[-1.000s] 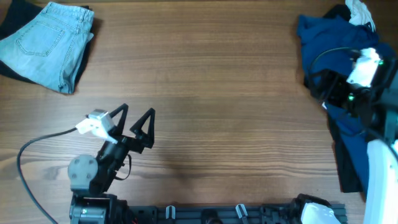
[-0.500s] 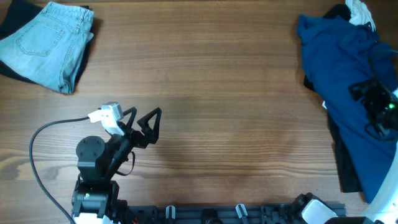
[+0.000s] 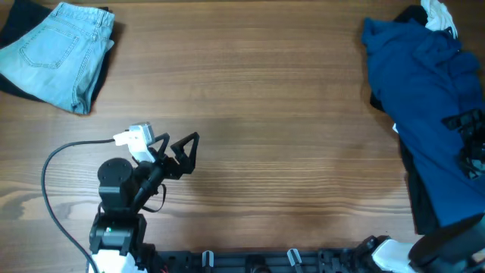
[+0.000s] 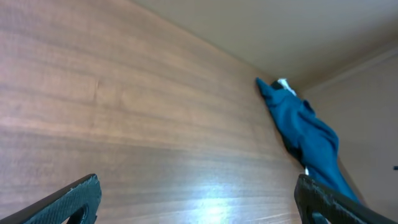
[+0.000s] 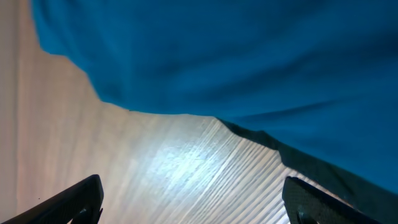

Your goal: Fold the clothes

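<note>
the teal shirt was found unfolded, heaped in a wrinkled pile along the right edge of the table. a white garment with black cloth was bunched against the shirt's far end, touching it, and a dark layer was seen under the shirt's left edge. the right gripper was held over the shirt by the table's right edge, its jaws spread wide with nothing between them; in its wrist view, blue fabric was seen above bare wood. the left gripper was held well above the table at the left-centre, well apart from the shirt, jaws wide and empty, with a cable looped beside it. bare wood was seen between it and the shirt. pale-blue jeans were laid folded at the far left corner.
</note>
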Available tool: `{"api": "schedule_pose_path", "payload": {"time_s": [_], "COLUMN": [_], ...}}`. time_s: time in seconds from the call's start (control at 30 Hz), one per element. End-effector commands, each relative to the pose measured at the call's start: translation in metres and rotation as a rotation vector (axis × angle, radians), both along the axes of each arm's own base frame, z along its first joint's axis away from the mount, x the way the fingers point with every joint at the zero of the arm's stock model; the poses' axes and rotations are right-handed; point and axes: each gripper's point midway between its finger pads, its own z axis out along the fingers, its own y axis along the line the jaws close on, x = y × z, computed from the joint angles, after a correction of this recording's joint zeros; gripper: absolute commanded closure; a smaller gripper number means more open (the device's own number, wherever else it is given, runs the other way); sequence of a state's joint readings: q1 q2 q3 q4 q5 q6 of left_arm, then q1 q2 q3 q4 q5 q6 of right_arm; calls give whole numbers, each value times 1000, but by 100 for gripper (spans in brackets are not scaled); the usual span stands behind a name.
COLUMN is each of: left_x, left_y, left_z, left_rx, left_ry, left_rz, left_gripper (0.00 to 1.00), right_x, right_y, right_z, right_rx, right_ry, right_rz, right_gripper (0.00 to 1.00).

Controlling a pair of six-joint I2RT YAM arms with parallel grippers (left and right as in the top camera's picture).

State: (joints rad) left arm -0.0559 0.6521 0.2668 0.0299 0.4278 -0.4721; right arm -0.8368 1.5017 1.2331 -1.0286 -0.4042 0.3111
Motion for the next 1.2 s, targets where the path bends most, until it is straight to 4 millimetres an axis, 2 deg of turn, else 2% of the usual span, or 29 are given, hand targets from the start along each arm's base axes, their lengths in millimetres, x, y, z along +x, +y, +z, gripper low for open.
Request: {"api": "schedule_pose_path", "payload": {"time_s": [0.0, 0.1, 0.2, 0.3, 0.4, 0.5, 0.57, 0.6, 0.63, 0.67, 0.7, 0.77, 0.87, 1.0, 1.07, 1.17], "left_x": [2, 1, 1, 1, 1, 2, 2, 2, 1, 1, 0, -1, -2, -2, -4, -6], "left_y": [-4, -7, -9, -11, -17, -24, -29, -31, -33, -35, -38, -41, -47, -53, -55, -59], "left_z": [-8, -18, -27, -31, -30, -26, -26, -26, -27, -29, -31, -34, -38, -40, -40, -40], "left_rx": [6, 0, -5, -4, -3, -2, -1, -1, -1, 0, 1, 2, 3, 3, 4, 4], "left_ry": [38, 78, 114, 130, 122, 101, 94, 94, 97, 103, 110, 121, 133, 136, 137, 137], "left_rz": [-39, -56, -68, -75, -96, -121, -138, -144, -153, -158, -168, -180, -199, -218, -227, -244], "left_gripper": [0, 0, 0, 0, 0, 0, 0, 0, 0, 0, 0, 0, 0, 0, 0, 0], "right_x": [19, 32, 47, 54, 66, 79, 85, 87, 89, 90, 91, 93, 92, 89, 86, 80], "right_y": [-7, -19, -37, -47, -46, -42, -41, -42, -42, -42, -43, -42, -39, -36, -38, -49], "right_z": [-13, -15, -7, -3, 5, 12, 15, 14, 11, 8, 2, -9, -36, -69, -80, -86], "right_rx": [15, -44, -129, -182, -252, -250, -244, -241, -231, -225, -213, -177, -96, -8, 17, 24], "right_ry": [-48, -89, -149, -174, -232, -305, -343, -349, -358, -358, -352, -343, -304, -251, -234, -229], "right_rz": [85, 111, 109, 108, 213, 247, 261, 263, 269, 269, 267, 270, 255, 240, 221, 188], "right_gripper": [20, 20, 19, 19, 29, 29, 32, 38, 41, 40, 31, 24, 33, 34, 33, 29]}}
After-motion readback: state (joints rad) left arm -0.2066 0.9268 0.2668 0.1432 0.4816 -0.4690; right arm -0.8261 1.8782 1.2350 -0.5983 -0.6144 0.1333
